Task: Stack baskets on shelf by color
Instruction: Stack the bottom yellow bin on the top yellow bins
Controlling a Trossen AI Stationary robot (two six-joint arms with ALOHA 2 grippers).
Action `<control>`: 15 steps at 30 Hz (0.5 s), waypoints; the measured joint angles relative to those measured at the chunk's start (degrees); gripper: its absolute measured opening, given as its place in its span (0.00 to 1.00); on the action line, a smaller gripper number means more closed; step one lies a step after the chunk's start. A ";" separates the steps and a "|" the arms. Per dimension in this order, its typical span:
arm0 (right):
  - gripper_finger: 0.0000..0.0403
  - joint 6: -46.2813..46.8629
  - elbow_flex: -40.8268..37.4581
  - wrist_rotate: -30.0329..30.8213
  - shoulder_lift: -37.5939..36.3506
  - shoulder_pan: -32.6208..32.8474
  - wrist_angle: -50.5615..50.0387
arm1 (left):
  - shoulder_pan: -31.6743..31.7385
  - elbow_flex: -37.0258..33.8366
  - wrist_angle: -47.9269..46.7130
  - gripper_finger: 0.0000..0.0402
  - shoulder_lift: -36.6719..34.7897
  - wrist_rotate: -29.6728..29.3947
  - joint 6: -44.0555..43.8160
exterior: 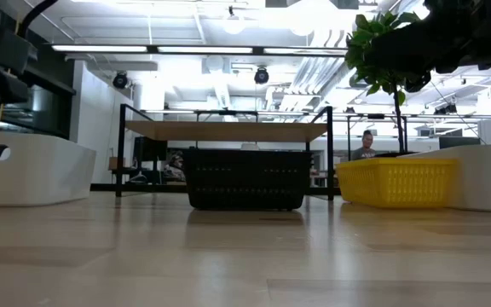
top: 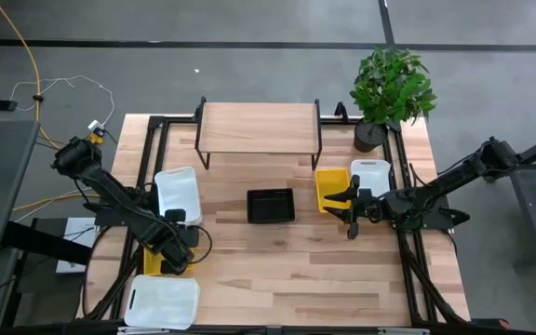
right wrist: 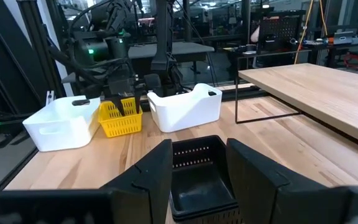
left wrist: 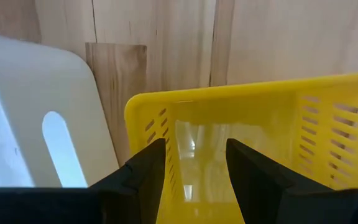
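1. Wooden shelf stood bare at the bench's far edge.
2. Black basket sat mid-bench; a yellow basket and a white basket lay by the right edge.
3. Left gripper was near the left front corner, jaws released over a second yellow basket, between two white ones.
4. Right gripper hung beside the right yellow basket, jaws released, holding nothing.

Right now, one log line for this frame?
left gripper: open over yellow basket | right gripper: open, facing black basket | shelf: bare
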 joint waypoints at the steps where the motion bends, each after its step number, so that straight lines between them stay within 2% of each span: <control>1: 0.34 0.00 0.00 -0.02 0.00 0.01 -0.03 | 0.00 0.26 -0.04 0.39 0.00 -0.01 0.15; 5: 0.34 0.00 0.02 -0.02 0.00 0.01 0.01 | 0.00 3.04 -0.28 0.39 0.00 -0.89 1.84; 10: 0.34 0.00 0.01 -0.04 0.00 0.01 -0.01 | 0.00 7.77 -3.57 0.39 -0.04 -6.17 3.54; 15: 0.34 0.00 0.02 -0.07 0.00 0.01 -0.06 | 0.38 7.77 -5.95 0.39 -0.04 -8.28 3.72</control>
